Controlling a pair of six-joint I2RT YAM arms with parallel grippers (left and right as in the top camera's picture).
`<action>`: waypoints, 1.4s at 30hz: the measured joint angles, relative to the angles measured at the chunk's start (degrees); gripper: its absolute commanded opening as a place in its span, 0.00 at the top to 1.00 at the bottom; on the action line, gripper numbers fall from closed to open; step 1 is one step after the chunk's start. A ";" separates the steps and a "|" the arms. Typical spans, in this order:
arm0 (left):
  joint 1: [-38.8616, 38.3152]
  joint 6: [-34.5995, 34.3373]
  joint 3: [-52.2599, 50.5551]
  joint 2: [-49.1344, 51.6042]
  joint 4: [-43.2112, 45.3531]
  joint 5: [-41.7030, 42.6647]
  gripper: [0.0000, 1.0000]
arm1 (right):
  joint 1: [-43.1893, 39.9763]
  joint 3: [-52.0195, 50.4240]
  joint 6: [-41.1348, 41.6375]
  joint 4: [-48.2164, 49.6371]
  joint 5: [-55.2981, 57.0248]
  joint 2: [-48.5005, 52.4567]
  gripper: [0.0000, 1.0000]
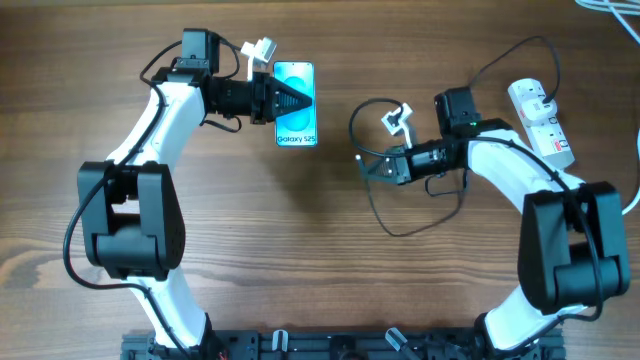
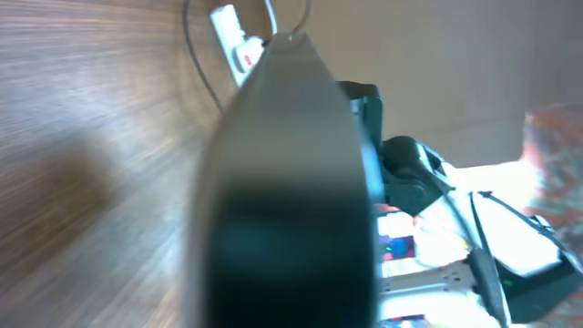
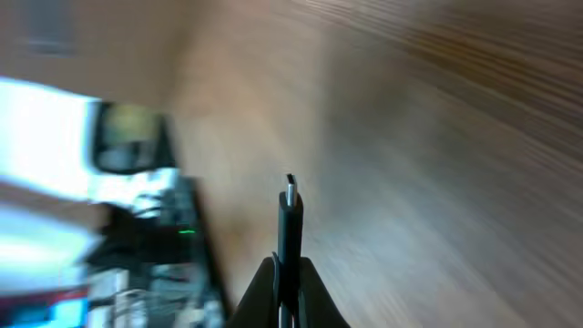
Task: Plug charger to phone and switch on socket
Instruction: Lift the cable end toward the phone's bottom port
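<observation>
The phone (image 1: 297, 105), cyan screen up, is at the upper left of centre, and my left gripper (image 1: 290, 100) is shut on its left side. In the left wrist view the phone's blurred dark edge (image 2: 282, 182) fills the middle and hides the fingers. My right gripper (image 1: 375, 166) is shut on the charger, whose small connector tip (image 1: 359, 158) points left toward the phone. That tip (image 3: 290, 193) sticks up out of the pinched fingers (image 3: 310, 292). The black cable (image 1: 400, 230) loops over the table back to the white socket (image 1: 541, 122) at far right, which also shows in the left wrist view (image 2: 233, 38).
A thick white cord (image 1: 612, 18) runs off the top right corner. The arm bases stand on a black rail (image 1: 300, 346) at the front edge. A stretch of bare wood (image 1: 335, 130) separates the phone from the connector tip.
</observation>
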 measured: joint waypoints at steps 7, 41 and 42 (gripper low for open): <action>-0.02 -16.41 -0.46 -4.26 13.92 -5.44 0.96 | 0.00 -0.15 2.36 7.50 -21.62 -0.09 0.96; -7.23 -49.42 -0.44 -9.49 41.79 -10.75 0.96 | 3.17 -0.68 70.23 75.19 -24.17 -4.63 0.96; -7.54 -49.44 -0.44 -9.49 41.79 -10.75 0.96 | 3.17 -0.68 70.84 75.21 -24.17 -4.63 0.96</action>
